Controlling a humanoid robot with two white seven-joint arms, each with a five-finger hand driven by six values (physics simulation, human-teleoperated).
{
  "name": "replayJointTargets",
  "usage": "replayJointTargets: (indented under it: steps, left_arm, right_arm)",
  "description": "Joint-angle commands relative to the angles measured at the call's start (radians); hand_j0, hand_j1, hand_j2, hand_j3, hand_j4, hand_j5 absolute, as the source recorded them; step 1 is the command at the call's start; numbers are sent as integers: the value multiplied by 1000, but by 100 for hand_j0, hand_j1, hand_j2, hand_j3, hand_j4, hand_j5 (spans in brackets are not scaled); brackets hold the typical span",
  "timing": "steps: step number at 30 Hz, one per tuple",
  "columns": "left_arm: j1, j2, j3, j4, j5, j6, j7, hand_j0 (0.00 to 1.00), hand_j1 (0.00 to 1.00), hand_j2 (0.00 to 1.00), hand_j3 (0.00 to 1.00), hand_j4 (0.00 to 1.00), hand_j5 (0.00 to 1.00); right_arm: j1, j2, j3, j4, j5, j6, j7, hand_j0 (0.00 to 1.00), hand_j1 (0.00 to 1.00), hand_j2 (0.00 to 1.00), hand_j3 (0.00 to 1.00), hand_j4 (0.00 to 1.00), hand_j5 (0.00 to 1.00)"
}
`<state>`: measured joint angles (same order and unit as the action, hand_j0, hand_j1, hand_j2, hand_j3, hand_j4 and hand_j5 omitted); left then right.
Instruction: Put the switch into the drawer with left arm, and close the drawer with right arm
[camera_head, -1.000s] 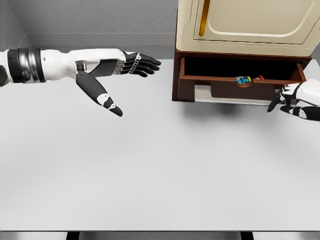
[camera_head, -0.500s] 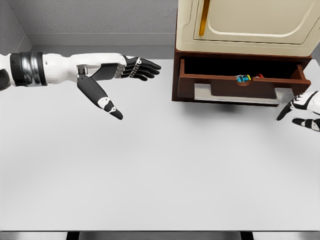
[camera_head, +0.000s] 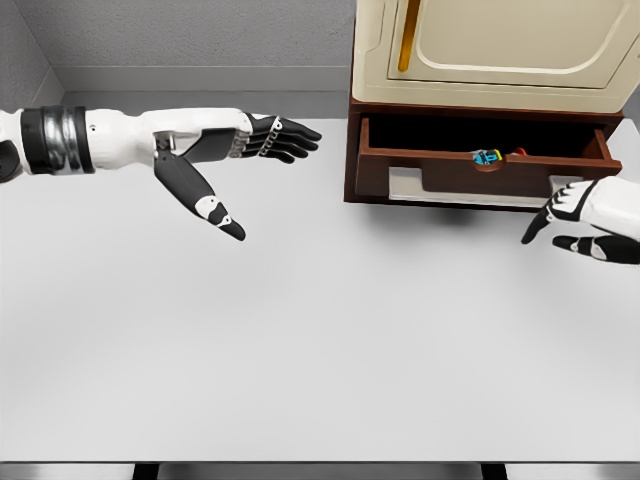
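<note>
While the wooden drawer (camera_head: 480, 165) gapes, a small switch (camera_head: 488, 157) lies inside.

White arms with a black-and-grey banded cuff; the left hand (camera_head: 225, 140) and right hand (camera_head: 585, 220) have black fingers with white knuckle patches.

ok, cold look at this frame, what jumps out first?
The open brown drawer at upper right, under a cream cabinet, with the small colourful switch lying inside near its front edge. Next, the left hand, stretched out flat over the bare white table at upper left, fingers spread and holding nothing. The right hand hovers open at the right edge, just below the drawer's front.
</note>
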<state>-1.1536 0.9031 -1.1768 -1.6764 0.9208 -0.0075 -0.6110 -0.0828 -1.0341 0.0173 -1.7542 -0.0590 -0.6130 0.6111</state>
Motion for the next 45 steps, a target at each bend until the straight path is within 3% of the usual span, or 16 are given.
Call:
replayJointTargets:
  steps: [1,6,19,21,24,33,45]
  left_arm:
    - [-1,-1,0,0,6,0,0,100,100,100,100,100,100]
    - [5,-1,2,0,4,0,0,100,100,100,100,100,100]
    - [14,-3,0,7,-7,-2,0,100,100,100,100,100,100]
    - [15,-4,0,7,-8,-2,0,100,100,100,100,100,100]
    - [15,-4,0,7,-10,-2,0,100,100,100,100,100,100]
    - [20,-3,2,9,-13,-2,0,100,100,100,100,100,100]
    - [29,-16,2,43,-28,-3,0,100,100,100,100,100,100]
  right_arm:
    - [-5,12,79,4,2,2,0,55,55,55,55,55,55]
    - [-132,45,214,25,19,2,0,55,55,55,55,55,55]
    - [-155,60,239,58,51,2,0,56,56,56,56,56,56]
    - [-175,69,240,82,51,2,0,56,56,56,56,56,56]
    - [-238,85,311,133,53,2,0,56,56,56,56,56,56]
    - [-275,103,311,236,51,2,0,57,57,57,57,57,57]
    - [-319,117,317,305,51,2,0,59,59,59,59,59,59]
